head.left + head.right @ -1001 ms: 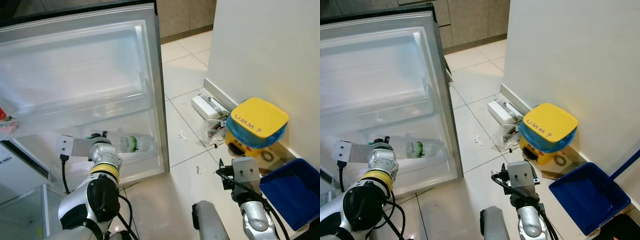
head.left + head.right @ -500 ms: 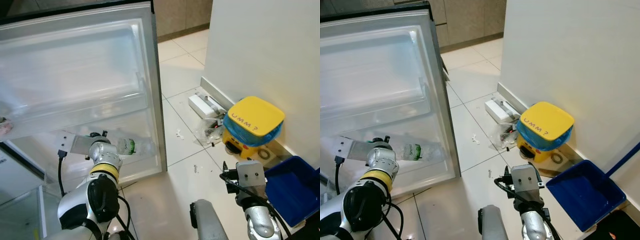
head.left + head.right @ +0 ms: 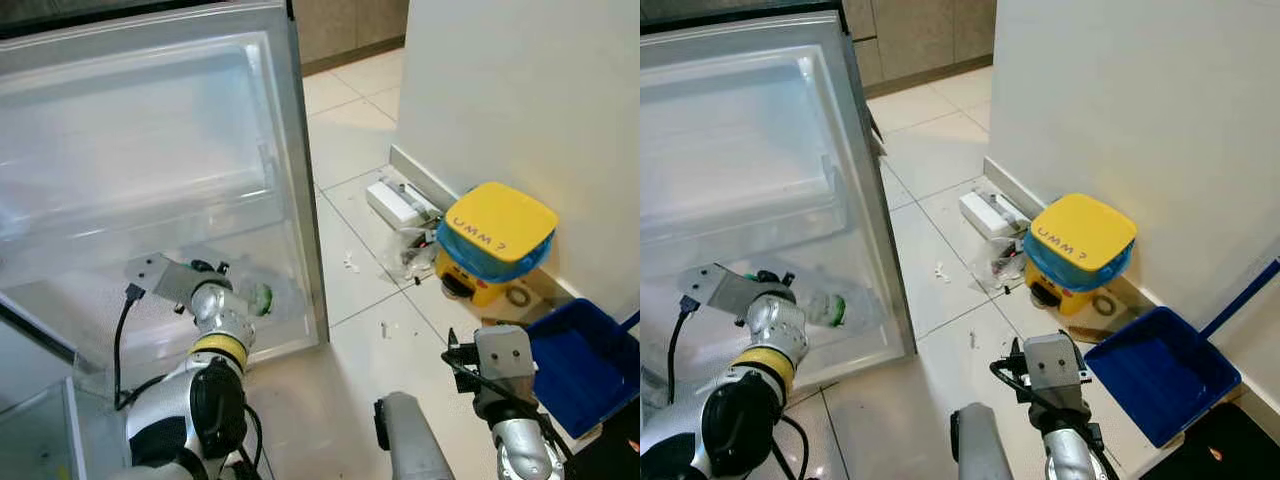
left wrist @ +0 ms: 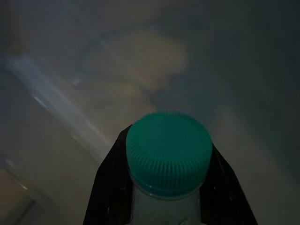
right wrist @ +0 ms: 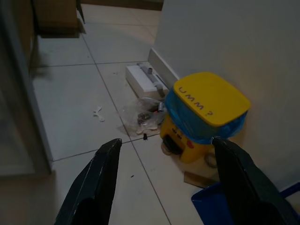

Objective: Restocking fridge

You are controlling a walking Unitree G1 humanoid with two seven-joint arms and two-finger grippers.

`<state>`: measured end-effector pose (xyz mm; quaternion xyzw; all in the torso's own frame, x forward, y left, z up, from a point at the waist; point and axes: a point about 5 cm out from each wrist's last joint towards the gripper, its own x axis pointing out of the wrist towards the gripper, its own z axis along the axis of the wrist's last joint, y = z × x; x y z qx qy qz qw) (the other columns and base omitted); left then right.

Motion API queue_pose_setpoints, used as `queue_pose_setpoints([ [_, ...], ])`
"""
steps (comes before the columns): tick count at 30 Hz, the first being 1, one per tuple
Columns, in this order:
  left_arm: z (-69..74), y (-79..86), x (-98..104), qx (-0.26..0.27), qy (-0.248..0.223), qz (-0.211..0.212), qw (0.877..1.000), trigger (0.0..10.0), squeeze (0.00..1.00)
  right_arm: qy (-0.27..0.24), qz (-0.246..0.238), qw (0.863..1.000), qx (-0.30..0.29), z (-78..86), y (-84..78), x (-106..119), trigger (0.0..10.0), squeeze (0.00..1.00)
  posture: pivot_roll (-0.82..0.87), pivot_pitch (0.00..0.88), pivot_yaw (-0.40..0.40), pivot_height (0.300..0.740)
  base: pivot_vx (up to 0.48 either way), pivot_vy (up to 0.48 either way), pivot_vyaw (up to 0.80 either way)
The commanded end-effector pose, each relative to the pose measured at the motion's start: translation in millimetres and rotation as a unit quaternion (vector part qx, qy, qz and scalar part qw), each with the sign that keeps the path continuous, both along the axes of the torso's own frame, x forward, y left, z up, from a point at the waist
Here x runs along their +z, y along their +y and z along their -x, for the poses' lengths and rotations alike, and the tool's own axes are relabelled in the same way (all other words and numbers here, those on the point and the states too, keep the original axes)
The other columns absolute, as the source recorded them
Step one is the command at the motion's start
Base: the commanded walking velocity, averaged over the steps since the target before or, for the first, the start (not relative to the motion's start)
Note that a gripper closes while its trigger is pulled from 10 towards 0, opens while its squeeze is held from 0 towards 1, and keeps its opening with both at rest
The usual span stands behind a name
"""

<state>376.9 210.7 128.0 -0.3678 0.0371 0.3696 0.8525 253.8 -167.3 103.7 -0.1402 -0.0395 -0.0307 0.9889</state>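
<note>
A clear plastic bottle [image 3: 262, 298] with a green label lies low in the bottom shelf [image 3: 296, 322] of the open fridge door [image 3: 150, 150]. My left gripper [image 4: 166, 146] is shut on the bottle's neck, just under its green cap [image 4: 168, 157], with a black finger [image 4: 105, 187] on either side. The left arm [image 3: 218, 318] reaches into that shelf. My right gripper [image 5: 166, 183] hangs open over the tiled floor with nothing between its fingers [image 5: 93, 183]. Its wrist [image 3: 500, 360] is at the lower right.
A yellow-lidded bin [image 3: 497, 235] with a blue liner stands against the white wall [image 3: 520, 90]. Beside it are a blue dustpan [image 3: 580, 365], a white box [image 3: 400, 203] and some litter [image 3: 415, 248]. The fridge door's edge [image 3: 308, 230] borders the open tiles.
The camera has shifted. My left gripper has closed on the bottle's neck in the door's bottom shelf, and less of the bottle shows. The right gripper stays open.
</note>
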Motion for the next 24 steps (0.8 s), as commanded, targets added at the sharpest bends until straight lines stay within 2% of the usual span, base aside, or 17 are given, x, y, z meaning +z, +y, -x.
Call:
queue_pose_setpoints([
  [1, 12.0, -3.4, -26, 0.008, 0.073, 0.003, 0.997, 10.0, 0.0, 0.012, 0.001, 1.0, -0.002, 3.8, 0.1, -4, 10.0, 0.0, -0.54, 0.295, 0.083, 0.598, 0.0, 0.0, 0.0],
  [5, 10.2, -4.6, -23, -0.007, 0.074, -0.026, 0.997, 10.0, 0.0, 0.013, 0.0, 1.0, -0.003, 3.8, -0.5, -4, 10.0, 0.0, -0.53, 0.294, 0.085, 0.598, 0.0, 0.0, 0.0],
  [10, -0.1, -32.1, -16, -0.122, 0.024, -0.078, 0.989, 10.0, 0.0, 0.012, -0.004, 1.0, -0.005, 0.1, 1.2, -4, 10.0, 0.0, -0.5, 0.29, 0.094, 0.598, 0.0, 0.0, 0.0],
  [14, 0.8, -39.4, -19, -0.147, 0.018, -0.094, 0.985, 10.0, 0.0, 0.012, -0.006, 1.0, -0.004, -1.0, 2.6, -4, 10.0, 0.0, -0.49, 0.289, 0.09, 0.598, 0.0, 0.0, 0.0],
  [16, 0.6, -47.6, -19, -0.169, 0.011, -0.107, 0.98, 10.0, 0.0, 0.012, -0.007, 1.0, -0.002, -1.5, 3.3, -4, 10.0, 0.0, -0.48, 0.287, 0.087, 0.598, 0.0, 0.0, 0.0],
  [17, -0.2, -52.8, -18, -0.187, 0.005, -0.129, 0.974, 10.0, 0.0, 0.012, -0.007, 1.0, -0.001, -1.8, 3.3, -4, 10.0, 0.0, -0.48, 0.287, 0.085, 0.598, 0.0, 0.0, 0.0],
  [19, -0.2, -52.8, -18, -0.187, 0.005, -0.129, 0.974, 10.0, 0.0, 0.012, -0.007, 1.0, -0.001, -1.8, 3.3, -4, 10.0, 0.0, -0.48, 0.287, 0.085, 0.598, 0.0, 0.0, 0.0],
  [21, -0.5, -67.9, -15, -0.233, -0.013, -0.185, 0.955, 10.0, 0.0, 0.012, -0.007, 1.0, 0.0, -3.0, 2.7, -4, 10.0, 0.0, -0.47, 0.285, 0.084, 0.598, 0.0, 0.0, 0.0],
  [22, -0.5, -67.9, -15, -0.233, -0.013, -0.185, 0.955, 10.0, 0.0, 0.012, -0.007, 1.0, 0.0, -3.0, 2.7, -4, 10.0, 0.0, -0.47, 0.285, 0.084, 0.598, 0.0, 0.0, 0.0],
  [23, 0.3, -76.7, -14, -0.257, -0.024, -0.209, 0.943, 10.0, 0.0, 0.012, -0.007, 1.0, 0.0, -3.8, 2.1, -3, 10.0, 0.0, -0.47, 0.284, 0.083, 0.598, 0.0, 0.0, 0.0],
  [24, 0.3, -76.7, -14, -0.257, -0.024, -0.209, 0.943, 10.0, 0.0, 0.012, -0.007, 1.0, 0.0, -3.8, 2.1, -3, 10.0, 0.0, -0.47, 0.284, 0.083, 0.598, 0.0, 0.0, 0.0],
])
